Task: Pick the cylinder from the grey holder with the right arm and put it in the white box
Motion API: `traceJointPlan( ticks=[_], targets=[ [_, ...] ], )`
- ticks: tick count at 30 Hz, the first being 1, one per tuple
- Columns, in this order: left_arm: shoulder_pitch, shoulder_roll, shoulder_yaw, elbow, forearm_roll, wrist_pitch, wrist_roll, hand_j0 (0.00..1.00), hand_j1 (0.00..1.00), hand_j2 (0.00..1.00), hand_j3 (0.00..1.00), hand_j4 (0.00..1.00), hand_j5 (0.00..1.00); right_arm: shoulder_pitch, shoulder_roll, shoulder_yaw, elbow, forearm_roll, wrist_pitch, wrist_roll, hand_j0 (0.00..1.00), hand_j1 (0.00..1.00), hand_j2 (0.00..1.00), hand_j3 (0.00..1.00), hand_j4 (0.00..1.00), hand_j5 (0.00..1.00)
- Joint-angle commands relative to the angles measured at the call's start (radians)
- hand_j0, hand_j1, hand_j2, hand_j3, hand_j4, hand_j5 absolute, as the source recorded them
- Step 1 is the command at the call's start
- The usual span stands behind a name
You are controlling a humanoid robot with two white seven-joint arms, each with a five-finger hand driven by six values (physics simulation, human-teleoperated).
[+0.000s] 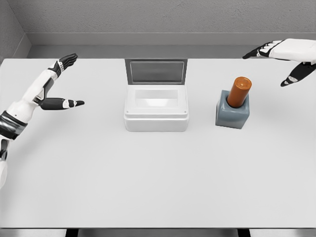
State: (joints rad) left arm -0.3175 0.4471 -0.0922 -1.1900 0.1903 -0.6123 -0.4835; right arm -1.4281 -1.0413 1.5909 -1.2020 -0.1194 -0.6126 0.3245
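On the surface, right of centre: grey holder with the orange cylinder seated in it, leaning a little to the right, top half exposed. White box sits to the holder's left, well apart, lid propped open at the back, cavity facing up.

Right hand is up at the far right, above and behind the cylinder, not touching anything. Fingers are spread and pointing left, thumb hanging below, nothing held. Left hand hovers at the far left, fingers likewise released and empty, well clear of the box.

Judgement: step in hand is the reach, grasp not yet started. Notes for doing it well:
- Bring the right hand down and left so the palm faces the exposed orange section, thumb on one side, fingers on the other.
- Match wrist to the cylinder's lean; a vertical approach likely pushes it against the socket wall.
- Grip above the holder rim, not on it, otherwise the holder may lift too.
- Close fully before pulling; extract along the cylinder's own axis, not straight up.
- Clear the holder top completely before translating left toward the box.
- Keep the left arm parked where it is.
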Motion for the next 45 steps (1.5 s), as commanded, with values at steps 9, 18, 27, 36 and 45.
traceJointPlan(
  ticks=[9,18,27,36,45],
  targets=[
    [0.021,0.010,0.045,0.090,0.000,0.001,0.000,1.00,1.00,1.00,1.00,1.00,1.00,0.017,0.003,0.001,-0.001,0.003,0.002,-0.038,1.00,1.00,1.00,1.00,1.00,1.00],
    [0.025,0.010,0.071,0.092,0.000,0.001,-0.004,1.00,1.00,1.00,1.00,1.00,1.00,-0.022,0.060,0.014,-0.007,0.004,0.002,0.037,1.00,1.00,1.00,1.00,1.00,1.00],
    [0.026,0.010,0.069,0.084,0.000,0.001,-0.004,1.00,1.00,1.00,1.00,1.00,1.00,-0.106,0.129,0.146,-0.031,0.033,0.002,0.096,1.00,1.00,1.00,1.00,1.00,1.00],
    [0.040,0.018,0.071,0.087,0.000,0.001,-0.009,1.00,1.00,1.00,1.00,1.00,1.00,-0.106,0.167,0.172,-0.022,0.047,0.002,0.094,1.00,1.00,1.00,1.00,1.00,1.00],
    [0.040,0.018,0.071,0.092,0.000,0.001,-0.009,1.00,1.00,1.00,1.00,1.00,1.00,-0.104,0.191,0.187,0.004,0.050,0.002,0.093,0.94,0.94,0.94,0.94,0.94,0.94]
  ],
)
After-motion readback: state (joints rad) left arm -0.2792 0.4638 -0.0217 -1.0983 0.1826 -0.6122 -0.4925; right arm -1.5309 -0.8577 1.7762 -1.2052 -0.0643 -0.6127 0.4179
